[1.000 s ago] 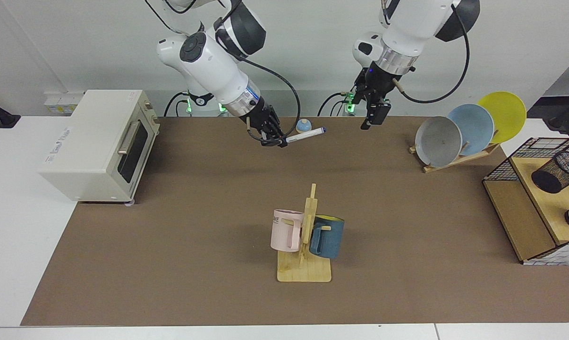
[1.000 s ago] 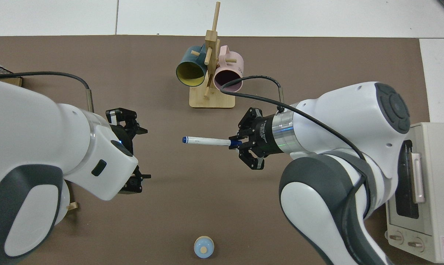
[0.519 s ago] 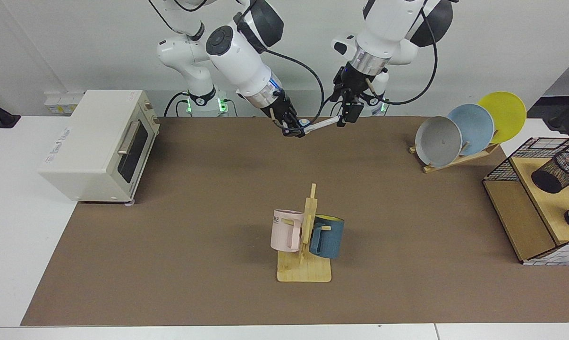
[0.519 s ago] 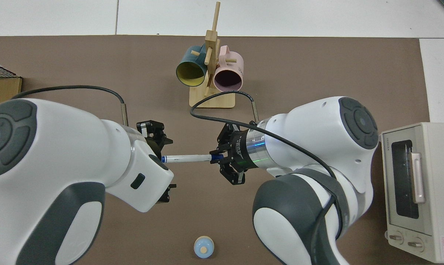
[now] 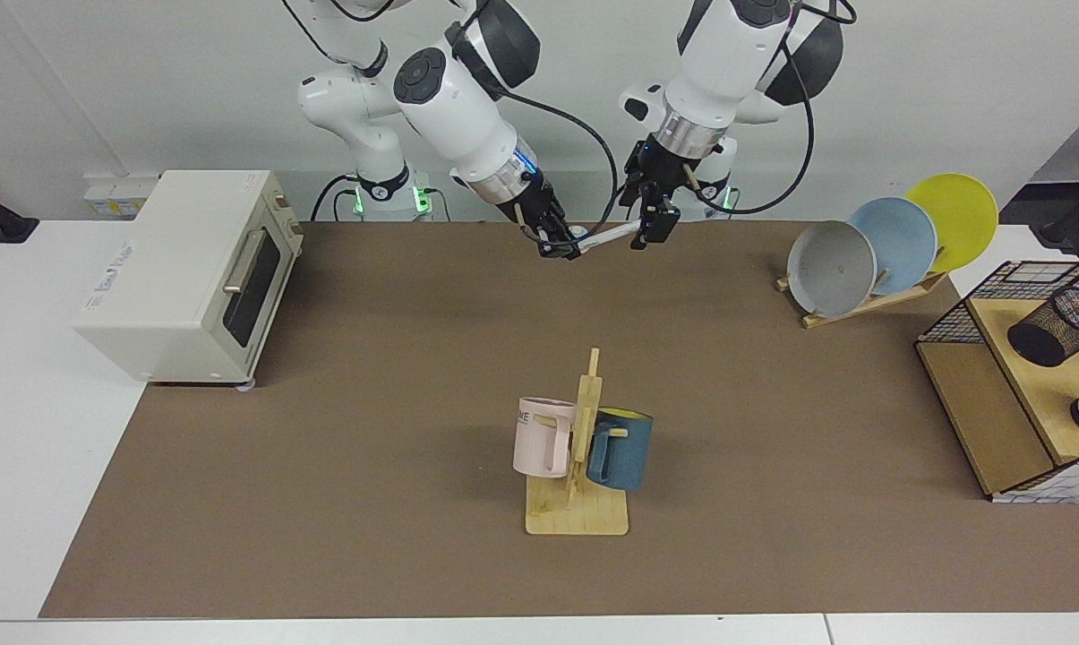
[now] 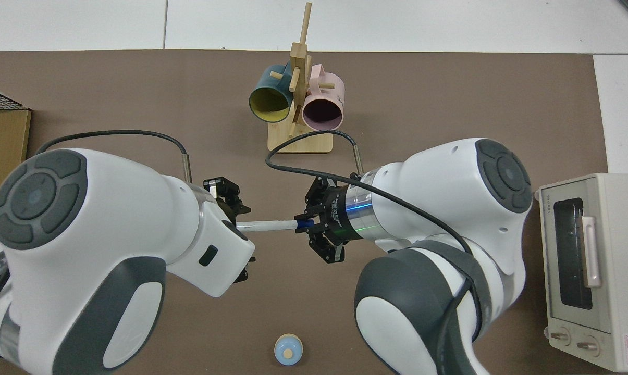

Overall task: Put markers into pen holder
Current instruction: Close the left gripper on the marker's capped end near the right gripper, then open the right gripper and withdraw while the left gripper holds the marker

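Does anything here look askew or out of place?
Yes: the pen holder lies tipped on its side in the wire basket, mouth not upward. The marker is mid-air between the right gripper and left gripper.

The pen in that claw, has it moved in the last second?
Yes. In the facing view the marker has travelled rightward, away from the toaster oven, carried by the right claw; its far end now reaches the left claw.

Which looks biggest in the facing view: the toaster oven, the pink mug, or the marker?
1. Toaster oven
2. Pink mug
3. Marker, held between the two grippers far from the camera, so it may look smaller than it is.
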